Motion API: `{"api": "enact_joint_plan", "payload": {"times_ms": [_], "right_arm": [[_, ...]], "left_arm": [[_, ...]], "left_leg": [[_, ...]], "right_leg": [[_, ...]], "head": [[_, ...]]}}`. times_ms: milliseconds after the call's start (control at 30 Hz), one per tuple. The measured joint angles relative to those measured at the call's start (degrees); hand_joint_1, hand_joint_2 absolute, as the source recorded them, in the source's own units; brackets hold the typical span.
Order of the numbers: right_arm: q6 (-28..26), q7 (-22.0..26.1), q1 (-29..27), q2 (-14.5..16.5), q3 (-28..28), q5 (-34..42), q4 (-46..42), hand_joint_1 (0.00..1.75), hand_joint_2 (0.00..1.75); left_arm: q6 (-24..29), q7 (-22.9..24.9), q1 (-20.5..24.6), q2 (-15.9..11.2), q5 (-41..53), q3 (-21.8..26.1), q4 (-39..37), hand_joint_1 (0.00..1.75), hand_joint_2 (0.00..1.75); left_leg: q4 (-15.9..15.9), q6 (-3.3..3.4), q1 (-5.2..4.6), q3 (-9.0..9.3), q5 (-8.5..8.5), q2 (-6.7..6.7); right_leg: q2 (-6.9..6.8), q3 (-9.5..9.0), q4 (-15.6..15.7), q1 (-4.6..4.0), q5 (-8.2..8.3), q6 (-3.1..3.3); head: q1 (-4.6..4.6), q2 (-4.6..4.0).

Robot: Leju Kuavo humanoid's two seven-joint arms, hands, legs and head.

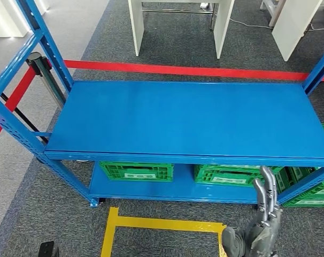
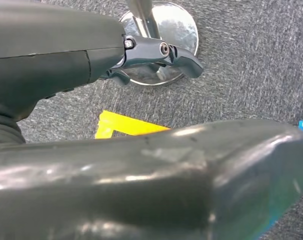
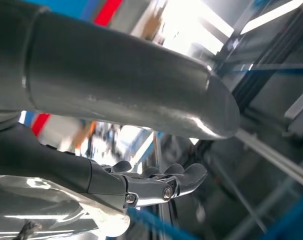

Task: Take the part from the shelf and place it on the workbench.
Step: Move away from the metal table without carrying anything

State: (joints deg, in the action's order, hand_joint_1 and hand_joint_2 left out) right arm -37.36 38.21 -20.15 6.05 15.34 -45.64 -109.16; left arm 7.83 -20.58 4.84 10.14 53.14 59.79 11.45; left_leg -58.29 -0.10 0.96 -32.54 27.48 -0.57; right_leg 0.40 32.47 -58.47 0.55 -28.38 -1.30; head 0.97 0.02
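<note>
The blue metal shelf point(image 1: 184, 118) stands in front of me with a bare top board. On its lower board sit green crates point(image 1: 136, 171), and I cannot make out what is in them. My right hand point(image 1: 266, 211) is raised at the lower right, in front of the shelf's lower level, fingers stretched upward and apart, holding nothing. In the right wrist view the right hand point(image 3: 116, 90) has its fingers point(image 3: 161, 186) extended and nothing between them. My left hand point(image 2: 67, 65) hangs over the grey carpet with its fingers point(image 2: 161, 51) straight and nothing in it.
More green crates point(image 1: 314, 190) stand beyond the shelf's right post. Yellow floor tape point(image 1: 152, 222) marks the carpet before the shelf, and red tape point(image 1: 184, 69) runs behind it. A barrier post point(image 1: 43, 67) stands at the back left; another post's shiny round base point(image 2: 172, 30) lies near my left hand. White furniture legs point(image 1: 136, 27) stand beyond.
</note>
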Motion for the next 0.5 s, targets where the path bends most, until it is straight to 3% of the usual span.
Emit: {"api": "enact_joint_plan", "payload": {"times_ms": [167, 400, 500], "right_arm": [[-0.04, 1.56, -1.86, 7.33, -15.27, -5.86, -1.05, 0.0, 0.0], [-0.04, 0.93, -1.23, 11.01, -35.23, -6.05, 2.92, 0.0, 0.0], [-0.04, 0.4, 0.24, 11.75, -41.41, -7.23, 7.3, 0.0, 0.0]], "left_arm": [[0.18, -0.31, -0.03, 0.3, -0.56, 1.14, 0.0, 0.0, 0.0], [0.57, -0.36, -0.11, 0.44, -1.36, 2.54, 0.0, 0.0, 0.0], [0.71, -0.37, -0.11, 0.5, -1.59, 3.07, 0.0, 0.0, 1.31]], "left_leg": [[-0.12, 0.01, -0.04, 0.0, 0.01, 0.0], [-0.21, 0.03, -0.09, -0.03, 0.02, -0.01], [-0.22, 0.04, -0.09, -0.04, 0.03, 0.0]], "right_leg": [[-0.02, -0.05, 0.02, 0.04, 0.03, -0.04], [-0.04, -0.07, 0.03, 0.11, 0.09, -0.12], [-0.02, -0.05, 0.03, 0.11, 0.09, -0.12]], "head": [[0.0, 0.0], [0.0, 0.0], [0.0, 0.0]]}}
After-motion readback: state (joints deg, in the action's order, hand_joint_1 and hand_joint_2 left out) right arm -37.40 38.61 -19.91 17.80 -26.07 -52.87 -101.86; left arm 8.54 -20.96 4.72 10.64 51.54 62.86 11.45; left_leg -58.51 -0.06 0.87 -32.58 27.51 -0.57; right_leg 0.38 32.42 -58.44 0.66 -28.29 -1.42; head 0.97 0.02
